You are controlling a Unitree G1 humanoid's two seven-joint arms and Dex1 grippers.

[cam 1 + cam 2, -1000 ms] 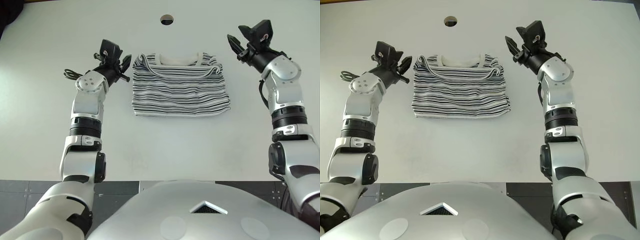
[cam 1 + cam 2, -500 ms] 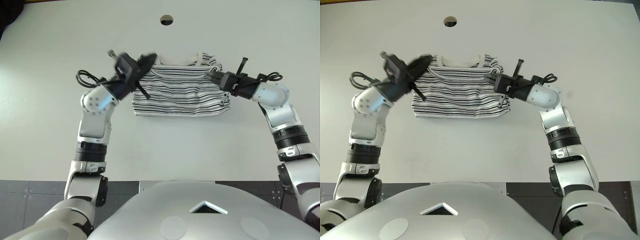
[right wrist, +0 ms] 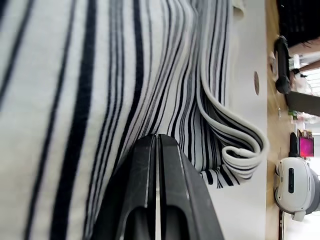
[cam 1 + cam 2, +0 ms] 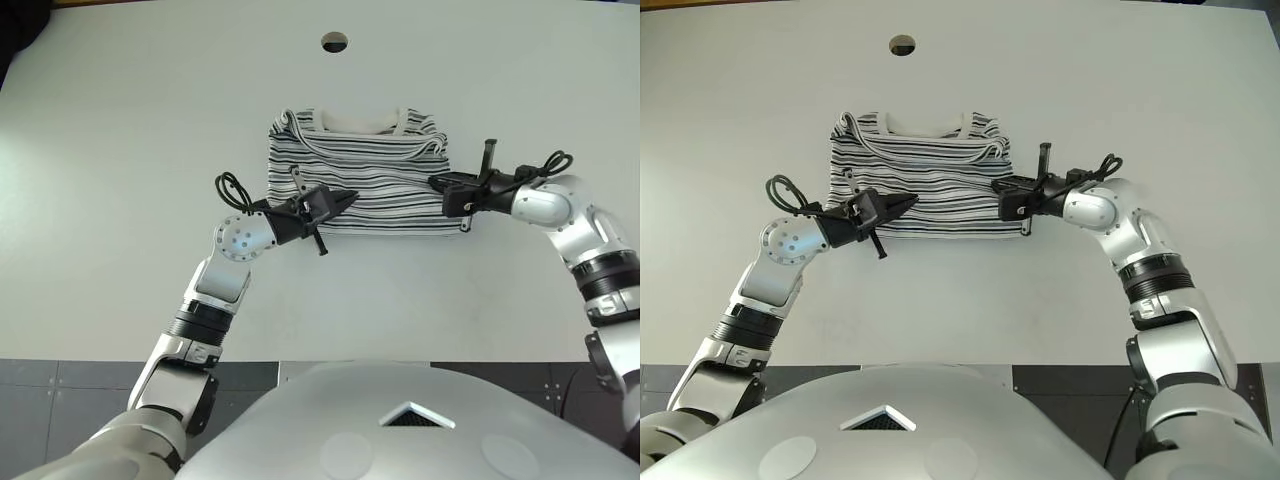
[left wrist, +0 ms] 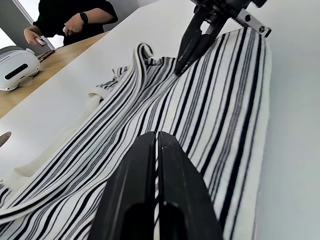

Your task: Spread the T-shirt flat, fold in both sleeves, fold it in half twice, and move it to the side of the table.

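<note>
The striped T-shirt (image 4: 360,165) lies folded into a compact rectangle on the white table (image 4: 120,150), collar toward the far side. My left gripper (image 4: 346,198) is shut, its tips low over the shirt's near left part, with no cloth seen between the fingers. Its wrist view looks along the shut fingers (image 5: 145,170) across the stripes (image 5: 225,110), with my other gripper (image 5: 192,45) farther off. My right gripper (image 4: 433,182) is also shut, pointing inward at the shirt's right edge near the hem. Its wrist view has the shut fingers (image 3: 167,175) pinching striped cloth (image 3: 60,75).
A round hole (image 4: 334,42) sits in the table beyond the collar. A white headset (image 5: 17,62) rests on a wooden surface past the table's far edge. Bare tabletop stretches to the left, right and near side of the shirt.
Both arms swung in from beside the shirt's far corners and came toward me. The grippers now sit low at the shirt's near left part and right edge. The shirt has not shifted.
</note>
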